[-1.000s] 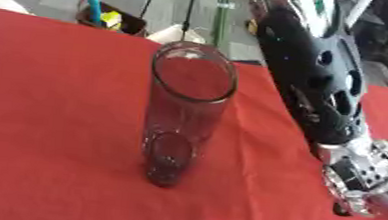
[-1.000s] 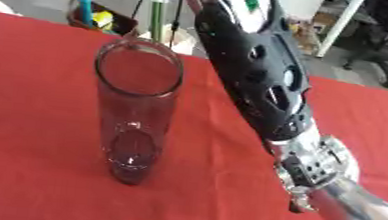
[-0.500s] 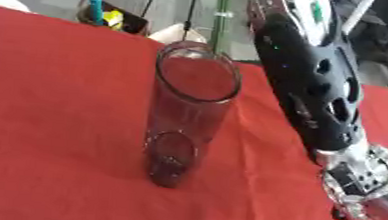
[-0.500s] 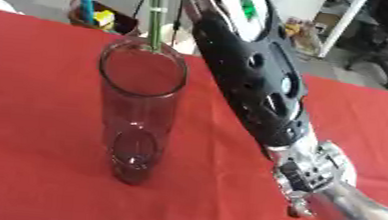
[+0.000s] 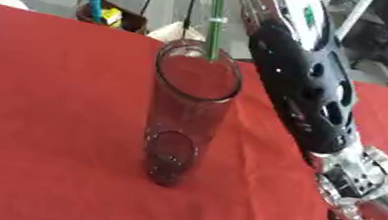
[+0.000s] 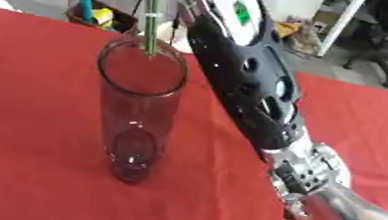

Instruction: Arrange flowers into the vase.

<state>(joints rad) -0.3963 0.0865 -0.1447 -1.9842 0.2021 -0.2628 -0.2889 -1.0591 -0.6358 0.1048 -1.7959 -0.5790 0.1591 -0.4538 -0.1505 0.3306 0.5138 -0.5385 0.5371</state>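
From where I'm driving, the clear glass vase (image 5: 186, 116) stands upright on the red bench (image 5: 47, 119), a bit left of middle. A green flower stem (image 5: 216, 21) comes down from 12 o'clock, its lower end right at the vase's rim (looks just inside the mouth). My right arm (image 6: 252, 87) runs from 12 o'clock down to 4 o'clock beside the vase. The robot hand is out of frame, so I can't tell how its fingers are set.

Right arm (image 6: 244, 81) crowds vase (image 6: 137, 112); left side open.
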